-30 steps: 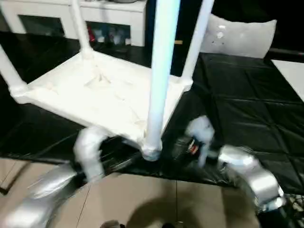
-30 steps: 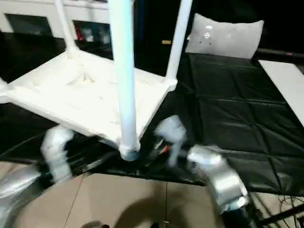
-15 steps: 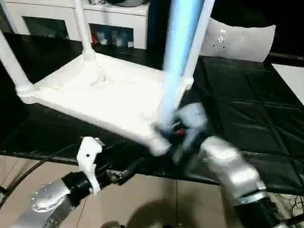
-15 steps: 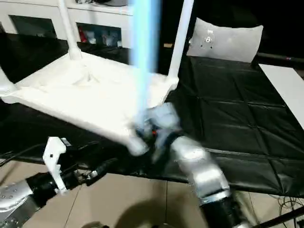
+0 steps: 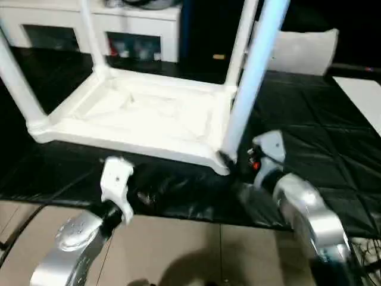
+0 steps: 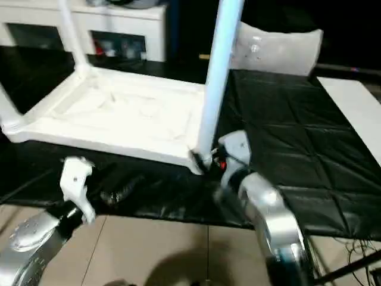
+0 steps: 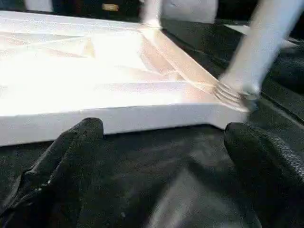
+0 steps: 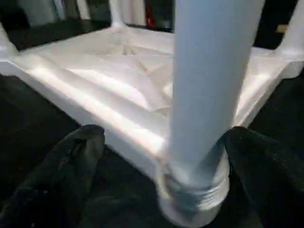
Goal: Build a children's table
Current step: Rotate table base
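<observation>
The children's table [image 5: 137,116] lies upside down on a black padded mat [image 5: 309,125], all of its legs standing up from the corner sockets. My right gripper [image 5: 235,162] is open at the near right corner. In the right wrist view its two black fingers [image 8: 71,156] flank the base of that leg [image 8: 209,85] without closing on it. My left gripper [image 5: 146,195] hovers low in front of the table's near edge [image 7: 118,118], also open, with nothing between its fingers [image 7: 261,161].
A white cabinet with shelves [image 5: 137,24] stands behind the mat. A pale panel [image 5: 297,50] leans at the back right, and a white board [image 5: 363,95] lies at the right edge. The mat's front edge drops to a tiled floor [image 5: 178,244].
The table's near right corner has swung right and away, so the near edge lies more square to me. My right gripper moved in around that leg's base. The left arm shifted slightly toward the near edge.
</observation>
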{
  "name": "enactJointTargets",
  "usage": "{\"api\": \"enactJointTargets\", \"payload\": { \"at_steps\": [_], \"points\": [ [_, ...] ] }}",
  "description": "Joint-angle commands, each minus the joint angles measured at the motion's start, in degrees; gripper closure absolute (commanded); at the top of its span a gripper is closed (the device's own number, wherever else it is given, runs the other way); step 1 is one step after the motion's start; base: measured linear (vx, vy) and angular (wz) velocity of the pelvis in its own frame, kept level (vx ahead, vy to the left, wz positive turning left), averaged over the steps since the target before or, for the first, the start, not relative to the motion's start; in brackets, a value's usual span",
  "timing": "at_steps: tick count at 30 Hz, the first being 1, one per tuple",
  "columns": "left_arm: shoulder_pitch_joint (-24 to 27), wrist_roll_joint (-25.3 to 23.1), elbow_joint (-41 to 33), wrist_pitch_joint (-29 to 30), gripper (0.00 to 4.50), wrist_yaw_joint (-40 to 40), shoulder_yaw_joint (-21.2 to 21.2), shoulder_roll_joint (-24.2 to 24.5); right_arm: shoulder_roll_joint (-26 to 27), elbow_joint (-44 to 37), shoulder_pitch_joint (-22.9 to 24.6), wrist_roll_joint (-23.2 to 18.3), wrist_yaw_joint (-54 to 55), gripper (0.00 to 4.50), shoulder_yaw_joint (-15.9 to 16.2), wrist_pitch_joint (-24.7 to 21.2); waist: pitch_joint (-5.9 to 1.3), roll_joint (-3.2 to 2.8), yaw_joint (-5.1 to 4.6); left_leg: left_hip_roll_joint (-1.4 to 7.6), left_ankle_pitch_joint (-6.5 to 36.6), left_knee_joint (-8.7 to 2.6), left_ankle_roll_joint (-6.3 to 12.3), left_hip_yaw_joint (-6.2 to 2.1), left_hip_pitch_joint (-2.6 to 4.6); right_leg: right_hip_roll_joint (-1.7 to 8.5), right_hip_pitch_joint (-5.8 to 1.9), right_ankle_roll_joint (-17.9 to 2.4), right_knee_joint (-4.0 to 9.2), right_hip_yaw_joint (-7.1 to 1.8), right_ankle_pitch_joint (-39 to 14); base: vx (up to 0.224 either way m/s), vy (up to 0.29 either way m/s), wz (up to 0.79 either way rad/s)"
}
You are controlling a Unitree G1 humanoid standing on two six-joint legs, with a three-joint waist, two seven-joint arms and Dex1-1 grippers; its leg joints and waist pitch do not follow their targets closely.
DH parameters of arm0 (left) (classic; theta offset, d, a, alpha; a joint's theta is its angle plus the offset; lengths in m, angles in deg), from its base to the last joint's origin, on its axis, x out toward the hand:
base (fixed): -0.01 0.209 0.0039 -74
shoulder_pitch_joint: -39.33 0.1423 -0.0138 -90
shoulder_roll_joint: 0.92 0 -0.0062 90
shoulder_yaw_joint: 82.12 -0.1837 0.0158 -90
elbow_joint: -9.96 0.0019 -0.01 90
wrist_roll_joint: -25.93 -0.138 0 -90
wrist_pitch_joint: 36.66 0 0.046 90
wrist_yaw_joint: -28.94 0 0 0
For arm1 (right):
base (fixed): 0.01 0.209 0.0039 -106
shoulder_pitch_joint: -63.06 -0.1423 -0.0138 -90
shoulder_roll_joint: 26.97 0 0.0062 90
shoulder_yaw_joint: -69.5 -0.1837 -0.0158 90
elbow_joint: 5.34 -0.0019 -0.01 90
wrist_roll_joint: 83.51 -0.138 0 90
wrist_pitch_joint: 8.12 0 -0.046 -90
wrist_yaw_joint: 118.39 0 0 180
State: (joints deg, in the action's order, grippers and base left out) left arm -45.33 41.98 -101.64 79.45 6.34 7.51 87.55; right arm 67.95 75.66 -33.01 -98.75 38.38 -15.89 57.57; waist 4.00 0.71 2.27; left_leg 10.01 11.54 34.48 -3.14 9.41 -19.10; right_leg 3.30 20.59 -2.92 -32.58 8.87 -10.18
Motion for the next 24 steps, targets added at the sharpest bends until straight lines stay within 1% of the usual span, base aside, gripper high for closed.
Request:
{"api": "enactJointTargets", "payload": {
  "at_steps": [1, 2, 3, 4, 5, 6, 7, 8, 9, 10, 11, 12, 13, 14, 15, 16, 17, 18, 19, 20, 21, 22, 23, 24],
  "points": [
    [-0.2, 0.0, -1.8, 0.5, 0.04, 1.7, 0.2, -0.9, 0.0, -4.8, 2.7, -1.2, 2.6, 0.0, -1.2, -2.8, -3.07, -1.25, 0.26, 3.33, 21.2, -4.42, 1.02, -2.37, 0.22, 5.88, -1.46, 2.7, 6.66, -3.48, -30.6, 0.0, 0.0, 0.0],
    [0.1, -0.9, -2.2, 0.4, 0.04, 3.1, -0.4, -1.6, 0.6, -8.8, 6.0, -1.6, 4.8, 0.0, -1.6, -5.0, -3.13, -0.98, 0.32, 3.39, 20.8, -4.4, 0.97, -2.25, 0.32, 5.87, -1.25, 2.4, 6.54, -3.69, -29.9, 0.0, 0.0, 0.0],
    [0.1, -0.9, -2.2, 0.4, 0.04, 3.1, -0.4, -1.6, 0.6, -8.8, 6.0, -1.6, 4.8, 0.0, -1.6, -5.0, -3.19, -1.2, 0.36, 3.48, 20.2, -4.54, 0.88, -2.26, 0.14, 5.79, -1.38, 2.1, 6.34, -3.91, -28.5, 0.0, 0.0, 0.0],
    [0.1, -1.4, -2.2, 0.2, 0.04, 3.6, -0.7, -1.8, 0.8, -10.3, 6.9, -1.9, 5.3, 0.0, -1.7, -5.7, -3.24, -1.37, 0.44, 3.49, 20.2, -4.54, 0.9, -2.31, 0.11, 5.86, -1.37, 1.9, 6.2, -3.93, -28.1, 0.0, 0.0, 0.0],
    [0.1, -0.6, -1.8, 1.7, 0.04, 4.8, -0.2, -2.8, 0.9, -13.0, 8.2, -2.0, 5.3, 0.0, -1.5, -6.9, -3.34, -1.51, 0.56, 3.12, 19.2, -4.47, 1.57, -2.08, -0.24, 6.27, -1.67, 1.5, 5.85, -4.35, -27.2, 0.0, 0.0, 0.0],
    [-0.1, -1.2, -1.3, 1.8, 0.04, 5.7, 0.0, -3.1, 1.2, -13.9, 8.5, -1.9, 5.9, 0.0, -1.6, -8.4, -3.81, -2.08, 0.56, 2.97, 17.1, -2.66, 0.32, 0.79, 2.7, 5.26, 1.26, 1.5, 7.29, -7.33, -30.6, 0.0, 0.0, 0.0],
    [-0.4, -1.6, -0.9, 2.0, 0.04, 6.1, -0.1, -3.1, 2.1, -14.3, 8.5, -2.3, 6.9, 0.0, -2.3, -9.4, -3.32, -0.55, 0.78, 1.49, 17.5, -1.99, -0.06, 1.42, 2.42, 4.67, 1.19, 2.2, 6.91, -7.65, -33.1, 0.019, 0.026, -0.45],
    [-0.7, -2.0, -0.8, 2.1, 0.04, 6.3, -0.2, -3.1, 2.9, -14.5, 8.4, -2.6, 8.0, 0.0, -2.9, -10.4, -3.58, -0.43, 2.24, 1.04, 14.4, -2.07, 0.75, 1.22, 0.51, 5.67, -0.69, 2.2, 5.98, -11.13, -35.5, 0.019, 0.026, -0.45],
    [-0.8, -2.1, -0.8, 2.2, 0.04, 6.3, -0.4, -3.1, 3.4, -14.6, 8.3, -2.8, 8.6, 0.0, -3.3, -10.8, -3.83, 0.02, 3.48, 0.7, 13.0, 0.24, 2.68, 1.07, 0.69, 7.51, -0.33, 1.7, 6.65, -15.09, -40.5, 0.06, 0.049, -0.58],
    [-0.8, -2.1, -0.8, 2.2, 0.04, 6.3, -0.4, -3.1, 3.4, -14.6, 8.3, -2.8, 8.6, 0.0, -3.3, -10.8, -3.63, 0.52, 4.21, 0.29, 12.5, 1.97, 3.44, 0.43, -0.06, 9.01, -1.07, 0.7, 7.26, -17.97, -43.4, 0.028, 0.107, -0.68],
    [-1.1, -1.9, -1.5, 3.0, 0.04, 7.2, 0.0, -3.5, 3.3, -15.0, 7.4, -2.9, 8.9, 0.0, -3.0, -10.1, -3.47, 0.18, 5.39, 0.08, 10.8, 5.02, 3.73, -2.87, -2.71, 12.15, -3.27, -2.8, 7.27, -22.38, -45.3, 0.028, 0.107, -0.68],
    [-1.1, -1.8, -1.7, 3.5, 0.04, 7.7, 0.2, -3.8, 3.4, -15.1, 7.3, -3.2, 8.9, 0.0, -3.0, -10.0, -3.06, 0.53, 5.34, -1.02, 10.1, 5.98, 2.03, -4.67, -3.29, 9.32, -2.51, -5.3, 6.71, -22.73, -43.5, 0.009, 0.152, -0.74],
    [-1.1, -1.4, -2.1, 3.9, 0.04, 7.9, 0.4, -3.9, 3.3, -15.5, 7.0, -2.9, 9.3, 0.0, -2.9, -10.3, -3.05, 0.41, 5.48, -1.43, 9.7, 5.29, 1.5, -5.03, -2.91, 7.4, -1.7, -6.0, 6.32, -21.96, -41.5, -0.022, 0.178, -0.58],
    [-1.0, -1.4, -2.2, 4.0, 0.04, 7.9, 0.4, -3.9, 3.3, -15.7, 7.0, -2.9, 9.5, 0.0, -2.9, -10.5, -3.37, -0.63, 4.19, -1.73, 9.0, 0.89, -0.13, -4.49, -1.17, 1.71, 0.1, -5.2, 5.21, -18.82, -36.0, -0.022, 0.178, -0.58],
    [-0.5, -1.5, -3.1, 5.2, 0.04, 8.4, 0.2, -3.8, 2.9, -16.3, 6.6, -1.4, 11.1, 0.0, -2.2, -13.7, -3.46, -2.53, 2.55, 0.12, 15.3, -3.22, 0.23, -4.06, 1.57, -2.74, 3.81, -2.1, 3.06, -15.11, -29.9, -0.076, 0.222, -0.54],
    [-0.5, -1.5, -3.1, 5.2, 0.04, 8.4, 0.2, -3.8, 2.9, -16.3, 6.6, -1.4, 11.1, 0.0, -2.2, -13.7, -3.36, -2.96, 0.18, 2.83, 24.1, -6.65, 4.29, -7.2, -0.91, -1.95, 1.61, -4.0, -1.4, -10.3, -19.8, -0.083, 0.226, -0.16],
    [0.8, -1.9, -4.6, 6.1, 0.04, 9.6, -0.1, -4.2, 2.1, -15.9, 5.8, 0.0, 11.9, 0.0, -1.2, -17.8, -3.98, -3.27, -0.39, 3.32, 29.0, -5.94, 2.87, -6.6, 0.68, -0.96, 2.4, -4.0, -1.01, -9.19, -12.7, -0.083, 0.226, -0.16],
    [1.5, -2.3, -5.2, 5.8, 0.04, 10.1, -0.3, -4.5, 1.9, -15.6, 5.5, -0.5, 11.1, 0.0, -1.1, -18.3, -3.83, -3.57, -0.97, 3.43, 29.5, -6.46, 1.44, -7.18, -0.04, -0.44, 1.34, -4.0, -1.35, -8.91, -8.4, -0.058, 0.186, 0.07],
    [1.6, -2.4, -5.3, 5.6, 0.04, 10.2, -0.3, -4.6, 1.9, -15.5, 5.4, -0.8, 10.8, 0.0, -1.1, -18.3, -3.62, -3.57, -1.5, 3.19, 29.4, -6.68, 0.84, -7.3, -0.88, 0.14, 0.43, -3.9, -1.02, -8.65, -5.4, -0.034, 0.083, -0.03],
    [1.9, -2.8, -5.4, 5.2, 0.04, 10.3, -0.5, -4.6, 1.9, -15.4, 5.4, -1.3, 10.2, 0.0, -1.2, -18.1, -3.43, -3.29, -1.68, 2.9, 30.8, -6.85, 0.42, -6.68, -0.97, 0.62, 0.16, -3.5, -0.41, -8.37, -5.5, -0.07, 0.138, -0.03],
    [2.1, -3.8, -5.4, 3.4, 0.04, 10.2, -1.1, -4.3, 1.6, -15.0, 5.3, -2.3, 9.0, 0.0, -1.2, -17.1, -3.19, -2.46, -2.37, 1.52, 33.6, -6.14, -0.82, -5.46, -0.57, 2.19, -0.11, -2.3, 1.98, -8.27, -12.9, -0.044, 0.075, 0.03],
    [2.1, -3.9, -5.4, 3.2, 0.04, 10.3, -1.2, -4.4, 1.3, -14.8, 5.2, -2.2, 8.6, 0.0, -0.9, -16.7, -2.94, -1.94, -2.52, 1.19, 34.8, -5.9, -1.3, -4.99, -0.24, 2.43, 0.27, -1.5, 2.84, -8.27, -17.2, -0.044, 0.075, 0.03],
    [2.1, -3.9, -5.4, 3.1, 0.04, 10.4, -1.2, -4.5, 1.0, -14.7, 5.1, -2.1, 8.2, 0.0, -0.5, -16.3, -2.6, -1.42, -2.85, 0.73, 36.3, -5.49, -2.08, -4.8, 0.08, 2.94, 0.36, 0.5, 3.93, -8.0, -25.5, 0.0, 0.0, 0.0],
    [2.1, -3.8, -5.7, 3.2, 0.04, 11.0, -1.0, -4.9, 0.4, -14.5, 5.1, -1.8, 7.3, 0.0, 0.5, -15.4, -2.65, -1.14, -2.87, 0.61, 36.0, -5.21, -2.43, -4.88, 0.13, 3.46, 0.28, 1.7, 4.37, -7.93, -29.5, 0.0, 0.0, 0.0]
  ]
}}
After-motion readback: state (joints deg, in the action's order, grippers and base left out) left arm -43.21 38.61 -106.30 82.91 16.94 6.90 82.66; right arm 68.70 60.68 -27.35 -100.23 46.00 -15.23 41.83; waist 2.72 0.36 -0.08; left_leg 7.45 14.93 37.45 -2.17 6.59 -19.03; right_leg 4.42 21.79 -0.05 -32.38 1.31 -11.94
